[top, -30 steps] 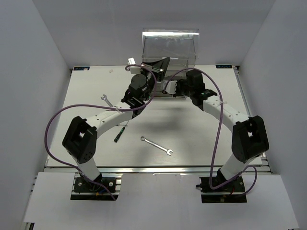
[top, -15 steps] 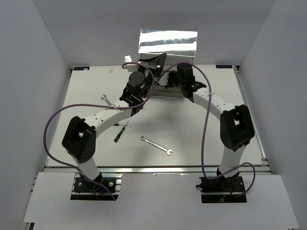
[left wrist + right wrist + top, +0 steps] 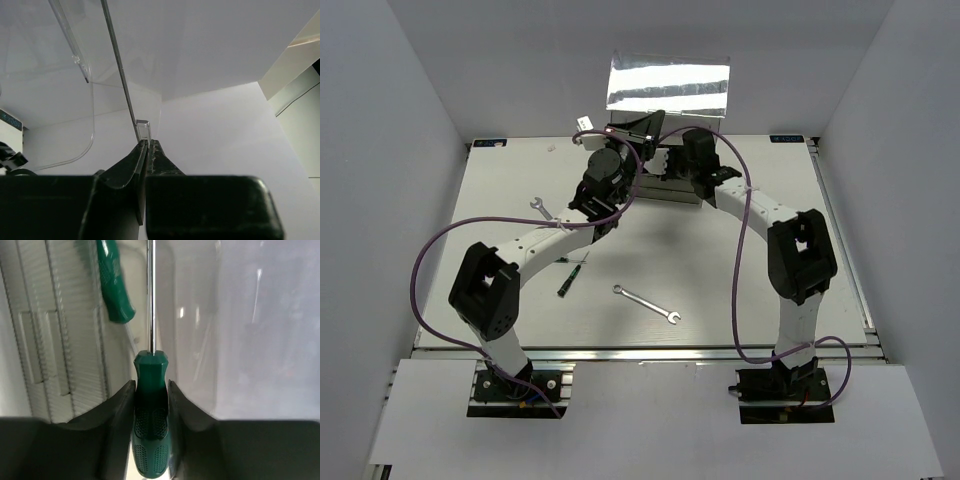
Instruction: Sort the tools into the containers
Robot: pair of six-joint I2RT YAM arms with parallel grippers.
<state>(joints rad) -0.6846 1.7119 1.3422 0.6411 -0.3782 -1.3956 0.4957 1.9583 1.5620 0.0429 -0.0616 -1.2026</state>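
Note:
The containers (image 3: 668, 88) stand as one clear plastic box at the table's far edge, its top panel glaring white. My left gripper (image 3: 650, 130) is at the box front, shut on a thin clear plastic edge (image 3: 143, 131) of the box. Just to its right, my right gripper (image 3: 682, 148) is opening around a green screwdriver handle (image 3: 150, 377) whose metal shaft (image 3: 151, 295) points into a ribbed clear drawer (image 3: 75, 340). A second green handle (image 3: 115, 285) lies inside that drawer. Other tools lie on the table: a wrench (image 3: 545, 209), another wrench (image 3: 646, 304) and a small screwdriver (image 3: 570, 276).
White walls close in the table (image 3: 740, 280) on the left, right and back. Purple cables (image 3: 430, 260) loop off both arms over the table. A small white tag (image 3: 583, 124) sits left of the box.
The right arm has swung left and forward, bringing the screwdriver up to the box. The box's clear top panel now glares bright white. The left arm has shifted slightly toward the box.

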